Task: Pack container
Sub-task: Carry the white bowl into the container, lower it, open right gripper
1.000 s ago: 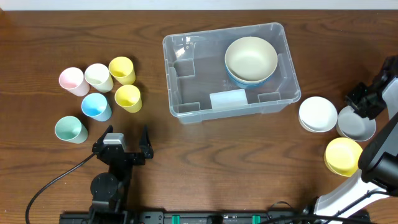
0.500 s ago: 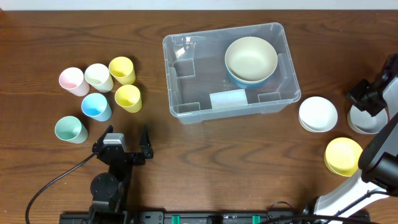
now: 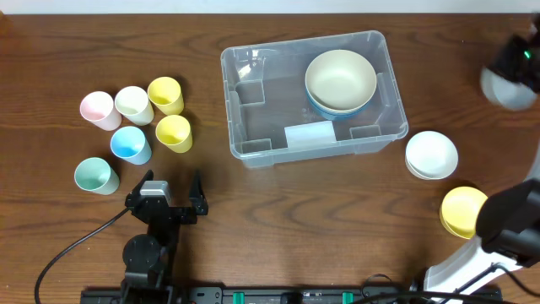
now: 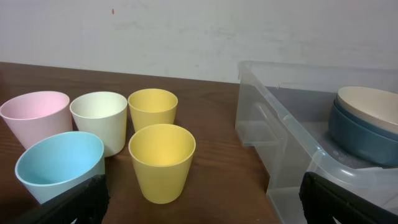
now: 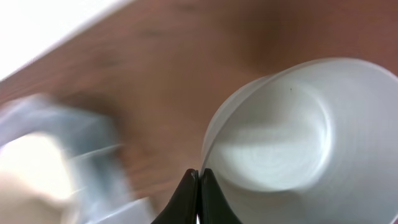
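Container (image 3: 253, 127) holds stacked bowls (image 3: 340, 80); my right end effector (image 5: 198, 186) pinches a grey bowl (image 5: 280, 137) by its rim, my left end effector (image 3: 172, 187) gapes wide, empty.

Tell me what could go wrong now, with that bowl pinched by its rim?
The right gripper holds the grey bowl only by its thin rim, so it might slip or swing loose. The container already holds two stacked bowls; set down off-centre, this one could tilt or clip the wall.
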`<state>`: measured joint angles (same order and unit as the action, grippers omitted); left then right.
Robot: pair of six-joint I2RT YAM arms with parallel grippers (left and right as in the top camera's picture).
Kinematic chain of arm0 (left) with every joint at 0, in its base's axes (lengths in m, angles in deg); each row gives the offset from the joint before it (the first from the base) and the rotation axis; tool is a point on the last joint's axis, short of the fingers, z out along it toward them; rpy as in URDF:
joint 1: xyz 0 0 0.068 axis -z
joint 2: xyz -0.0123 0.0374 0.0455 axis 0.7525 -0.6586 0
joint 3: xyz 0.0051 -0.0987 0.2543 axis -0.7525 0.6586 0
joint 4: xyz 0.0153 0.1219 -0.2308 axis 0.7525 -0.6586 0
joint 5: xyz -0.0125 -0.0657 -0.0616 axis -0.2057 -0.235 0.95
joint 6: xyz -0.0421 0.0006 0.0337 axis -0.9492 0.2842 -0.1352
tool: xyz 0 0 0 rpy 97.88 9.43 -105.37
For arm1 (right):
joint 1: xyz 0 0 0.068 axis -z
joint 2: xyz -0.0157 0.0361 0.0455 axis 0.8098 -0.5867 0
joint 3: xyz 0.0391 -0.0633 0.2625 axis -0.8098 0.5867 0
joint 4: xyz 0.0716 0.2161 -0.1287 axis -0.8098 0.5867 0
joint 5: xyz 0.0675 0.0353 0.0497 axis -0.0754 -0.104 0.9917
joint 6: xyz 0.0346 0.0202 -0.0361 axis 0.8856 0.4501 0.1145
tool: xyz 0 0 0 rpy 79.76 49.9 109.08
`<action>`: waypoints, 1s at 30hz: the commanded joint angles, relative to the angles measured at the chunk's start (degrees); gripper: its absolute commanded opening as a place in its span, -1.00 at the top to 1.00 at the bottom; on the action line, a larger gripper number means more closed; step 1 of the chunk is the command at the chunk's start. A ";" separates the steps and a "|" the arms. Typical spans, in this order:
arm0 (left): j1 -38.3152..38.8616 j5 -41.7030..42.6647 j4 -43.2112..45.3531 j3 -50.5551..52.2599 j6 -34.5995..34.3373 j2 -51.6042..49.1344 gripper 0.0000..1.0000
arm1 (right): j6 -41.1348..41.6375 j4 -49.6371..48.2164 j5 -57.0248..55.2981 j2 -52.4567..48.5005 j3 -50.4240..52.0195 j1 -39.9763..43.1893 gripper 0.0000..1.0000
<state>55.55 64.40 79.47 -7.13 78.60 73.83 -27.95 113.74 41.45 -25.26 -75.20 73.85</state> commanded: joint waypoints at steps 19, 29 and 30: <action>-0.35 -0.46 -1.84 1.36 0.74 0.35 -0.96 | -8.85 -12.68 -14.78 -6.38 -4.20 -56.08 0.97; -0.35 -0.46 -1.86 1.36 0.74 0.35 -0.96 | -8.85 -13.33 -15.23 -16.20 -4.20 -57.18 0.98; -0.35 -0.46 -1.86 1.36 0.74 0.35 -0.96 | -8.85 -13.57 -15.39 -16.90 -4.20 -57.16 0.98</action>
<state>55.55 64.40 79.47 -7.13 78.60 73.83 -35.76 100.78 27.57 -41.26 -78.87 16.63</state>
